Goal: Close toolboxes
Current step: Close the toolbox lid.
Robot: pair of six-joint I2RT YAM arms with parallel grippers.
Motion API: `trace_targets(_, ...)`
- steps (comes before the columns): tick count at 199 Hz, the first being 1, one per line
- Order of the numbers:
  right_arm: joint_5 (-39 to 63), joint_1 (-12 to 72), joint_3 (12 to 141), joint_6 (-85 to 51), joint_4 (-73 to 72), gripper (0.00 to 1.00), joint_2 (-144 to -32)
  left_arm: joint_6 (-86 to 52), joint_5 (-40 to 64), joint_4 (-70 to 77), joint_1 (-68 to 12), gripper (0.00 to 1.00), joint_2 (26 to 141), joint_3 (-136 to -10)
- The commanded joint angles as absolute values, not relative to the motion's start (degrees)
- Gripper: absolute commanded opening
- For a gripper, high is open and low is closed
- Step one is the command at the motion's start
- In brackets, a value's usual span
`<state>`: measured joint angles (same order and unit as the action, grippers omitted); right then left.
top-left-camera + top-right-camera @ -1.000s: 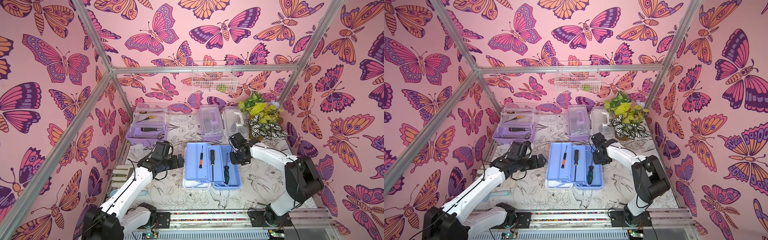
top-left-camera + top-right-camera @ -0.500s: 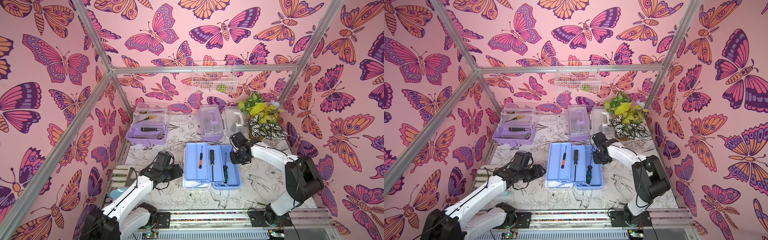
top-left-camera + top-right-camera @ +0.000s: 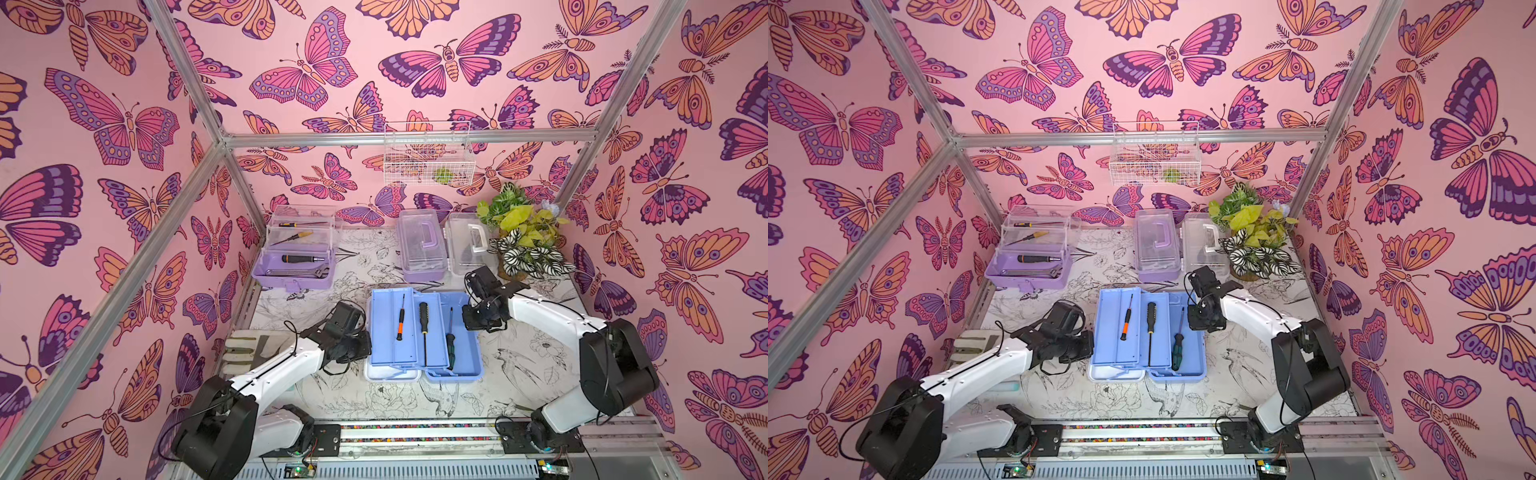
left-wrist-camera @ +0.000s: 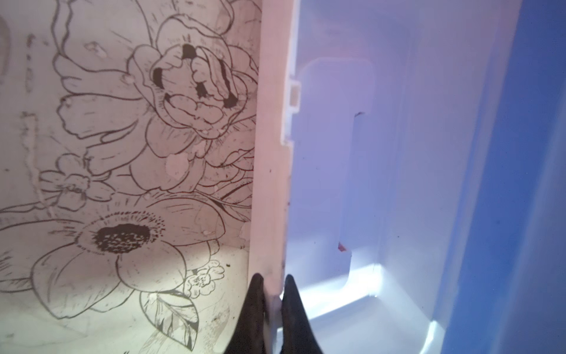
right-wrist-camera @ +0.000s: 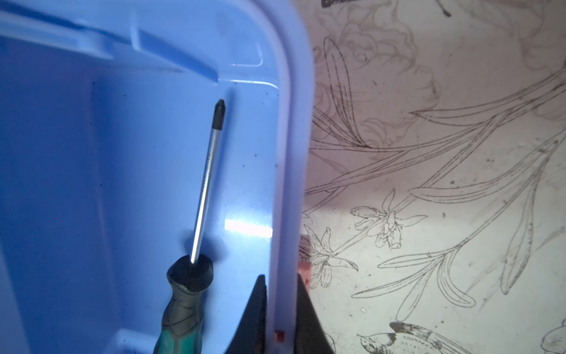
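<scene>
Blue toolbox [image 3: 467,345]: got left gripper [image 4: 273,275] nipped onto white lid [image 4: 269,153] rim, right gripper [image 5: 279,275] onto base wall [image 5: 291,138]. Could slip off thin plastic mid-swing.

Pink butterfly-print walls [image 3: 353,41], aluminium frame bars [image 3: 311,140], floral line-drawing tabletop [image 3: 519,374], soft even light

Wire basket [image 3: 428,166] on back wall; leafy plants [image 3: 525,241] in far corner.
</scene>
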<state>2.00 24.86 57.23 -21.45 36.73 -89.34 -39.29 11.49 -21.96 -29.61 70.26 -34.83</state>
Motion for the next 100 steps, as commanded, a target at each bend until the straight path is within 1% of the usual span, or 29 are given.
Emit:
trace_targets(1, 10.42, 25.32, 56.87, -24.16, 35.59, 0.01, -87.2, -37.64, 8.53, -25.56, -30.41, 0.02, 70.32, -37.53)
trace_targets(11, 11.47, 24.73, 56.7, -25.03, 35.63, 0.08, -86.86, -36.56, 7.18, -28.5, -30.52, 0.0, 69.99, -39.0)
trace_targets(23, 13.39, 23.66, 56.39, -25.82, 35.4, 0.17, -86.21, -35.03, 5.19, -32.1, -30.71, 0.0, 69.49, -41.0)
trace_targets(60, 17.19, 18.58, 54.4, -25.46, 36.91, 0.33, -80.87, -32.71, 0.33, -39.39, -30.98, 0.0, 66.61, -45.79)
trace_targets(79, 19.89, 16.39, 53.1, -25.45, 37.0, 0.34, -78.39, -32.02, -0.24, -40.95, -31.08, 0.0, 66.01, -48.1)
trace_targets(100, 20.74, 16.17, 52.48, -25.34, 36.6, 0.32, -78.33, -31.04, -1.11, -43.44, -31.55, 0.0, 66.56, -51.21)
